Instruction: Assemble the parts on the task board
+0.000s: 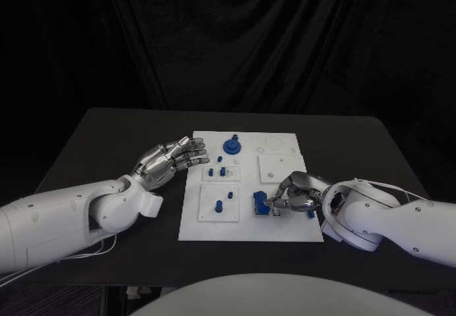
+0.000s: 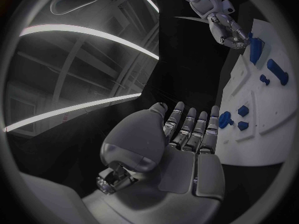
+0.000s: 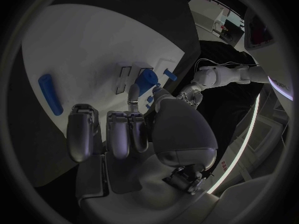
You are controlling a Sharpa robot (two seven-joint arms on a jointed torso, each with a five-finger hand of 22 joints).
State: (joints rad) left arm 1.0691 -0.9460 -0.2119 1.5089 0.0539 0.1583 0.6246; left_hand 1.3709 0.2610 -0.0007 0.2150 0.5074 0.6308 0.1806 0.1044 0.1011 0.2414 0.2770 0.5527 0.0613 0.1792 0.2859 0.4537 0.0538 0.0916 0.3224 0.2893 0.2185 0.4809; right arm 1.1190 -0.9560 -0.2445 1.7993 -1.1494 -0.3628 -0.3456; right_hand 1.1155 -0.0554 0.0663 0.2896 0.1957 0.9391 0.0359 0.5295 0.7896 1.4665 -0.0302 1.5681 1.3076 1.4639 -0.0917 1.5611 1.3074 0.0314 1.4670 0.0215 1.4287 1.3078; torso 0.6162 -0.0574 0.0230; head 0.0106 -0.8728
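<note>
Reaching over the near right part of the task board (image 1: 285,230), the right hand (image 1: 296,196) sits right against a blue part (image 1: 259,203), fingers curled toward it; whether they clamp it I cannot tell. The part's long axis runs toward and away from the robot. The left hand (image 1: 171,161) hovers apart-fingered, holding nothing, just off the board's left edge, farther from the part.

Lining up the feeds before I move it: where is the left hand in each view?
Head view: left hand beside the task board, fingers spread.
Left wrist view: mid-picture, board beyond its fingertips.
Right wrist view: small, past the board's edge.
Shared landmark: the white board.
</note>
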